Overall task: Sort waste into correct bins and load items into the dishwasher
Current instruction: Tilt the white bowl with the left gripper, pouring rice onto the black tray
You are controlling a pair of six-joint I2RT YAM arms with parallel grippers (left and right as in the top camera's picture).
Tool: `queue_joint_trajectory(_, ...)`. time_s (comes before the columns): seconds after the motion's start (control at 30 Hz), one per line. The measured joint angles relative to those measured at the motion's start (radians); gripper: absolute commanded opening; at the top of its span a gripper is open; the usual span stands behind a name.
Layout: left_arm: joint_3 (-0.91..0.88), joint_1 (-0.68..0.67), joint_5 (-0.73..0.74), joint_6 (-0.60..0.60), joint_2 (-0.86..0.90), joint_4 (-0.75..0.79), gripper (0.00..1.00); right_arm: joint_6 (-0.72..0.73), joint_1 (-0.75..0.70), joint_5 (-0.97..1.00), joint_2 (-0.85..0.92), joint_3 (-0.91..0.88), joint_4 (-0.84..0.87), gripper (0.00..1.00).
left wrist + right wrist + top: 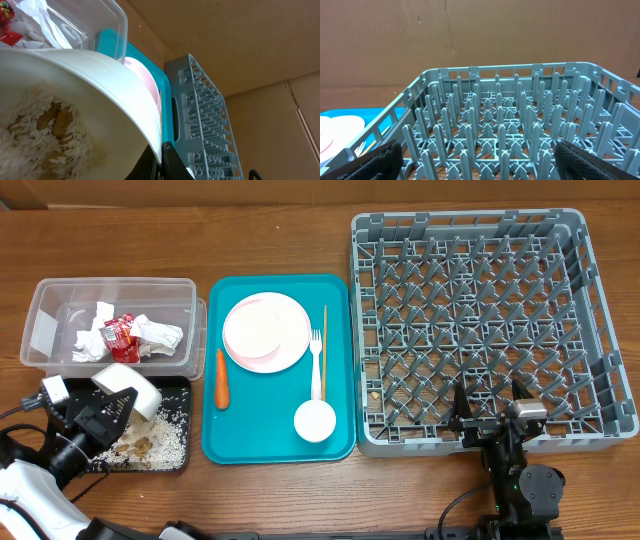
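Two arms sit at the near table edge. The left gripper (112, 408) reaches in from the near-left corner, clamped on the rim of a tilted white bowl (135, 388) above the black tray (176, 385). Rice and pale food scraps (152, 442) lie in that tray, with more still inside the bowl. The right gripper (490, 408) hovers at the near wall of the grey dish rack (592, 310), jaws wide, holding nothing. Print on the red wrapper (120, 332) is too small to read; it lies with napkins (158, 335) in the clear tub (45, 330), just behind the bowl. The carrot (221, 378) rests on the teal tray (250, 435), beside the black tray.
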Motion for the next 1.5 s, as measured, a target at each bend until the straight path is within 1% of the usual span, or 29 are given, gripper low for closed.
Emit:
queue_joint_trajectory(0.13, 0.0, 0.0, 0.002, 0.015, 0.0, 0.033, 0.04, 0.0, 0.0, 0.0, 0.0, 0.0, 0.0, 1.0)
queue_joint_trajectory(0.27, -0.001, 0.0, 0.003, 0.014, 0.0, 0.018, 0.04, 0.0, 0.0, 0.0, 0.0, 0.0, 0.0, 1.0)
queue_joint_trajectory(0.37, -0.001, 0.0, -0.006, 0.006, 0.0, 0.052, 0.04, 0.001, 0.0, 0.0, 0.0, 0.0, -0.001, 1.0)
queue_joint_trajectory(0.57, -0.001, 0.0, -0.016, -0.012, 0.0, 0.048, 0.04, 0.001, 0.0, 0.0, 0.0, 0.0, 0.0, 1.0)
queue_joint_trajectory(0.63, -0.001, 0.0, -0.015, -0.011, 0.0, 0.024, 0.04, 0.0, 0.0, 0.0, 0.0, 0.0, 0.0, 1.0)
queue_joint_trajectory(0.73, -0.001, 0.0, -0.014, -0.005, 0.0, 0.032, 0.04, 0.0, 0.0, 0.0, 0.0, 0.0, 0.0, 1.0)
queue_joint_trajectory(0.83, -0.001, 0.0, 0.012, 0.005, 0.0, -0.011, 0.04, 0.002, 0.0, 0.0, 0.0, 0.0, 0.0, 1.0)
queue_joint_trajectory(0.9, -0.002, 0.0, 0.021, 0.014, 0.0, 0.033, 0.04, 0.0, 0.0, 0.0, 0.0, 0.0, 0.0, 1.0)
queue_joint_trajectory(1.0, -0.002, 0.0, 0.021, 0.003, 0.0, 0.031, 0.04, 0.001, 0.0, 0.0, 0.0, 0.0, 0.0, 1.0)
queue_joint_trajectory(1.07, -0.002, 0.0, 0.018, 0.004, 0.0, 0.061, 0.04, 0.0, 0.0, 0.0, 0.0, 0.0, 0.0, 1.0)
queue_joint_trajectory(1.37, -0.002, 0.0, 0.017, -0.008, 0.0, 0.049, 0.04, 0.001, 0.0, 0.0, 0.0, 0.0, 0.0, 1.0)
queue_joint_trajectory(1.5, -0.002, 0.0, 0.025, -0.013, 0.0, 0.051, 0.06, 0.0, 0.0, 0.0, 0.0, 0.0, 0.0, 1.0)
